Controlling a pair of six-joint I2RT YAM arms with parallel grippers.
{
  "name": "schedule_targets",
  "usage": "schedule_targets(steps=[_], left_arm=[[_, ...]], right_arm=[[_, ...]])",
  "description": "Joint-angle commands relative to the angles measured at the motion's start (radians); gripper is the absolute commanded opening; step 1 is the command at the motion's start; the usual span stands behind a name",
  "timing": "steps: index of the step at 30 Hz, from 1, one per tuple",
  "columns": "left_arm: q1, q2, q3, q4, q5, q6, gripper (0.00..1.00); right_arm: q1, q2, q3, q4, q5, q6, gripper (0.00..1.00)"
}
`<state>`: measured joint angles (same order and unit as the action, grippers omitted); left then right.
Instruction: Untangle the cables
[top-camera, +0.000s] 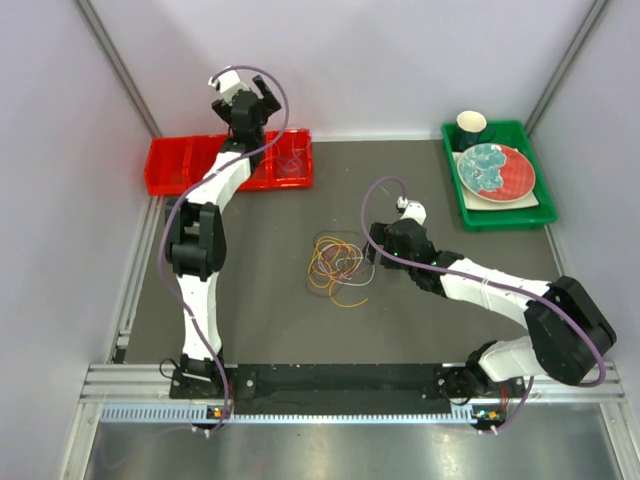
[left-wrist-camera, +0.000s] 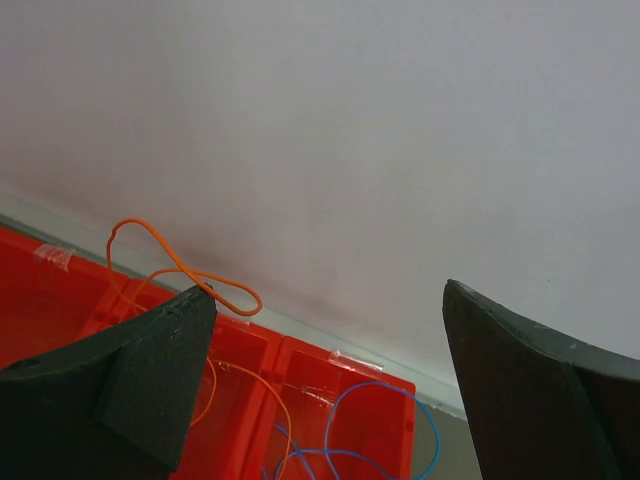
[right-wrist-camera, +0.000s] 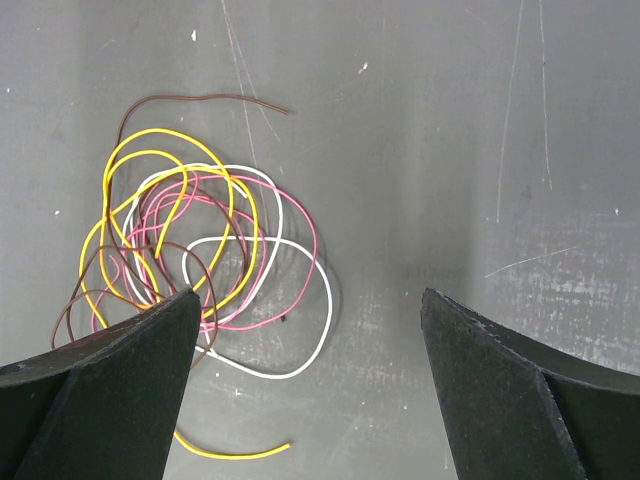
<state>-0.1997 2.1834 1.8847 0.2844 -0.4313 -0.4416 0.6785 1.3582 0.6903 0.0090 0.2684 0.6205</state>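
A tangle of thin cables (top-camera: 338, 262) lies on the dark table near the middle. In the right wrist view it shows as yellow, white, pink and brown loops (right-wrist-camera: 190, 240) at the upper left. My right gripper (top-camera: 374, 248) is open and empty just right of the tangle, and its left finger (right-wrist-camera: 120, 390) covers the tangle's edge. My left gripper (top-camera: 250, 100) is raised over the red tray (top-camera: 228, 162), open, with nothing between its jaws (left-wrist-camera: 328, 288). An orange cable (left-wrist-camera: 185, 270) runs past its left fingertip. A blue cable (left-wrist-camera: 390, 430) lies in the tray's right compartment.
A green tray (top-camera: 545, 205) at the back right holds a red and teal plate (top-camera: 496, 171) and a dark cup (top-camera: 471, 126). White walls stand close behind and on both sides. The red tray (left-wrist-camera: 330, 400) sits against the back wall.
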Motion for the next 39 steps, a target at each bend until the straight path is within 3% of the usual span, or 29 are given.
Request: schedule_targets(steps=[1,4,7,8,11,20,24,28,39], left_arm=[[-0.003,-0.043,0.021,-0.195,0.034,0.017,0.98],[-0.001,-0.042,-0.019,-0.205,0.074,0.004,0.94],[-0.003,-0.048,-0.044,-0.218,0.132,0.010,0.81],[-0.003,-0.051,-0.050,-0.226,0.149,0.012,0.72],[-0.003,-0.050,-0.050,-0.280,0.175,0.008,0.57],[-0.001,-0.016,-0.081,-0.461,0.201,-0.086,0.36],[0.002,-0.043,-0.084,-0.467,0.219,-0.097,0.42],[0.000,-0.063,-0.039,-0.493,0.255,-0.071,0.56],[0.000,0.033,0.080,-0.559,0.269,0.069,0.56]], right_arm=[[0.013,-0.001,0.052,0.009,0.008,-0.011,0.90],[0.015,-0.004,0.054,0.008,0.003,-0.011,0.90],[0.015,-0.004,0.051,0.008,0.003,-0.011,0.90],[0.015,-0.005,0.051,0.008,0.003,-0.013,0.90],[0.013,-0.005,0.051,0.009,0.002,-0.013,0.90],[0.015,-0.004,0.054,0.006,-0.005,-0.015,0.90],[0.013,-0.004,0.054,0.008,-0.008,-0.016,0.90],[0.015,-0.002,0.052,0.008,-0.008,-0.018,0.90],[0.015,-0.008,0.051,0.008,-0.014,-0.019,0.90]])
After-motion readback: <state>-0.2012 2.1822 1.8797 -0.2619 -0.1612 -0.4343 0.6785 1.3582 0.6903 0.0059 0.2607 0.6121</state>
